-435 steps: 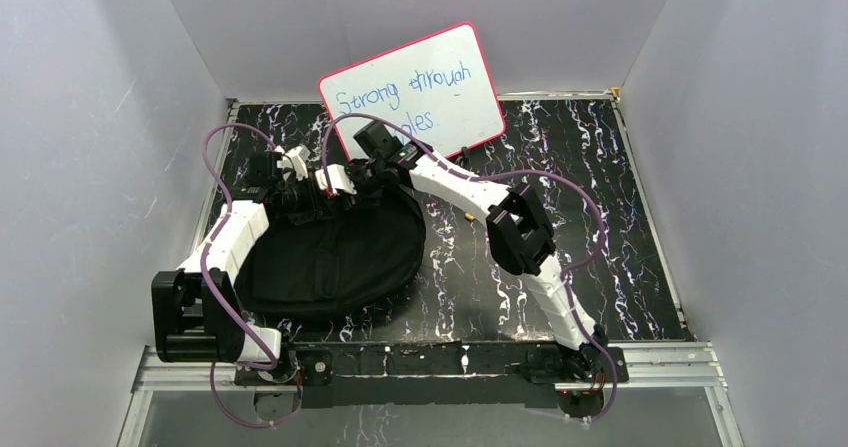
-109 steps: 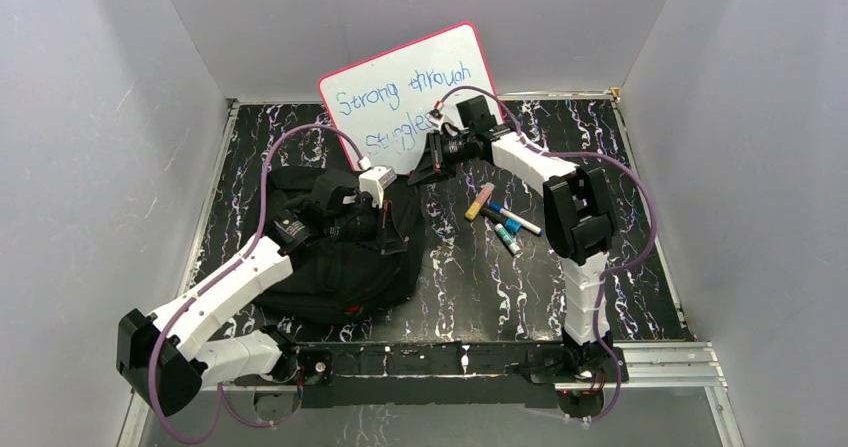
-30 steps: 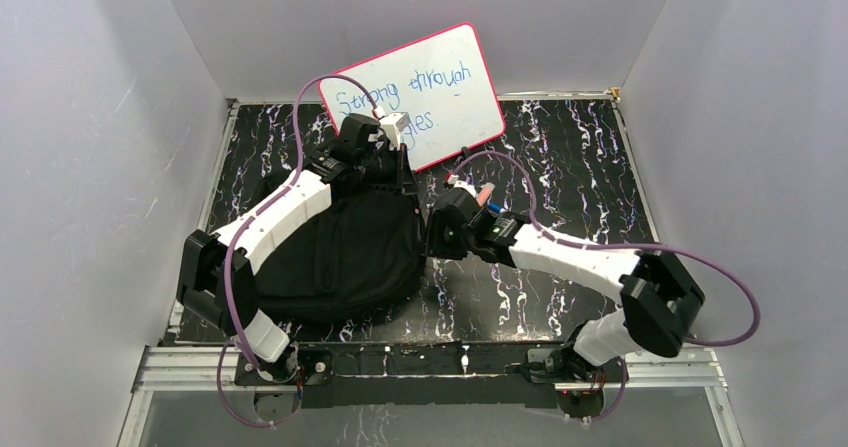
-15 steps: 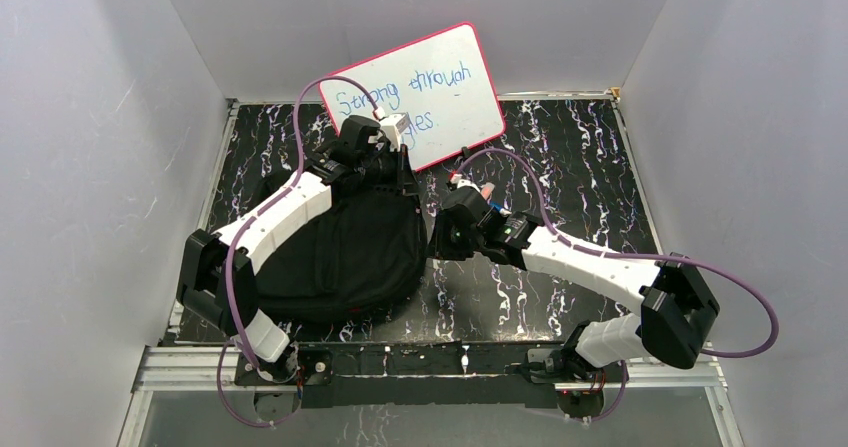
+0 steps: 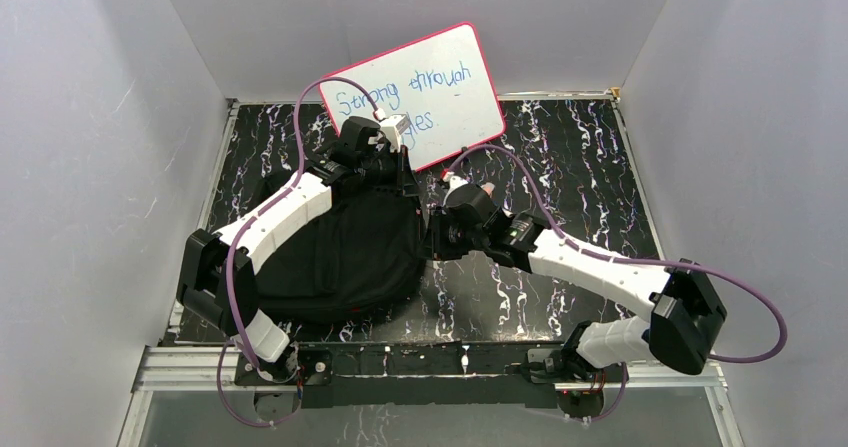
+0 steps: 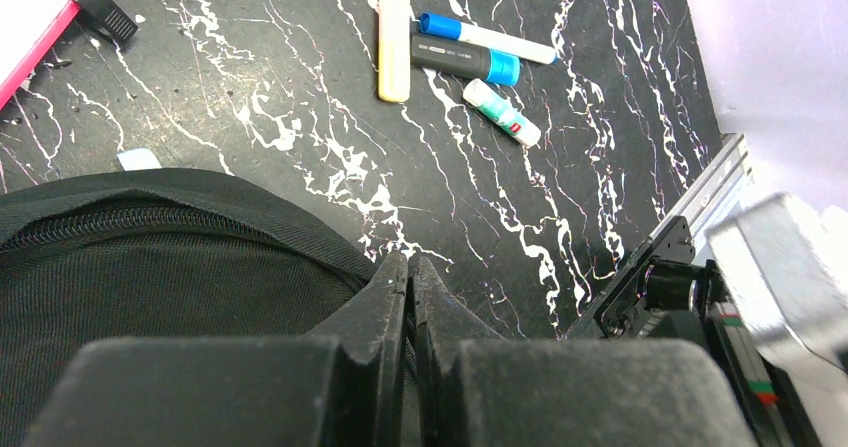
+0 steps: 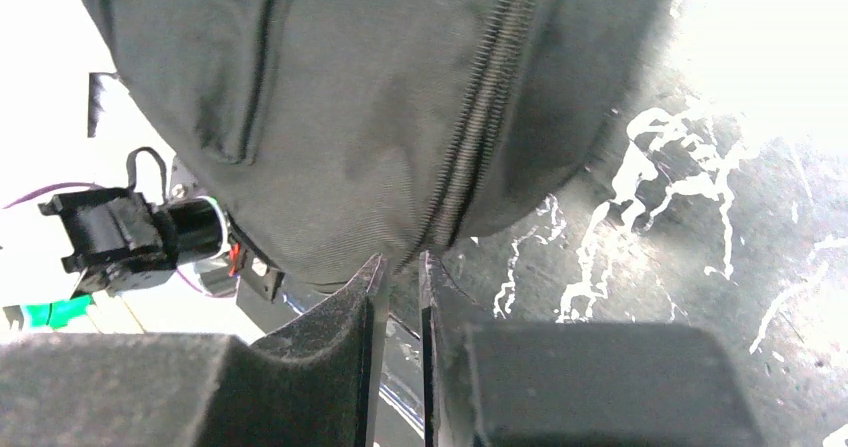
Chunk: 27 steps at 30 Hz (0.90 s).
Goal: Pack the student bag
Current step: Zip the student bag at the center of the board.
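Two tools [image 6: 410, 259] [image 7: 400, 259] at student bag [image 5: 340, 257] rim

The table [image 5: 600, 167] is black with white marble veins, and a metal rail [image 5: 430, 365] runs along its near edge. The bag [image 5: 340, 257], black and soft, lies on the left half. A whiteboard [image 5: 420, 87] with a pink rim stands tilted at the far edge on a black foot [image 6: 103, 12]. To the right of the bag, close together, lie a yellow stick [image 6: 393, 32], a white marker [image 6: 485, 37] with a blue cap, a black marker [image 6: 462, 59] with a blue end, and a small white tube [image 6: 502, 112]. A white scrap [image 6: 138, 159] lies just beside the bag's rim.
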{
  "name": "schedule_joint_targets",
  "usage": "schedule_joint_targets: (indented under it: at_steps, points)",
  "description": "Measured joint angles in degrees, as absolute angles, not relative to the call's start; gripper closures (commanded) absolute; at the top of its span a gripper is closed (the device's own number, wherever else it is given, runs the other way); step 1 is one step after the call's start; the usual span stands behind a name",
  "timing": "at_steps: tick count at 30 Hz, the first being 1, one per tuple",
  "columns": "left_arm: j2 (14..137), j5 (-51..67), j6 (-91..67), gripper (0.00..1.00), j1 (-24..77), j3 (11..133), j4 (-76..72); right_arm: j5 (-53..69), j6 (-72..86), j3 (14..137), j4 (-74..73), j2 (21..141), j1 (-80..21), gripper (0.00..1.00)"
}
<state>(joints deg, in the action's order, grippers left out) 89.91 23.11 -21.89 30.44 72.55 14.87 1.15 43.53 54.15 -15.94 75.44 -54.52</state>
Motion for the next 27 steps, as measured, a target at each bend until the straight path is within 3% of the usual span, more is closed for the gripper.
schedule_joint_targets:
  at_steps: [10,27]
  points:
    - [89.9,23.1,-21.9,1.00,30.4,72.6,14.9,5.6,41.4,54.2,-13.1,75.8,-56.1,0.54]
    - [89.9,23.1,-21.9,1.00,30.4,72.6,14.9,6.3,45.1,54.2,-13.2,80.2,-57.1,0.54]
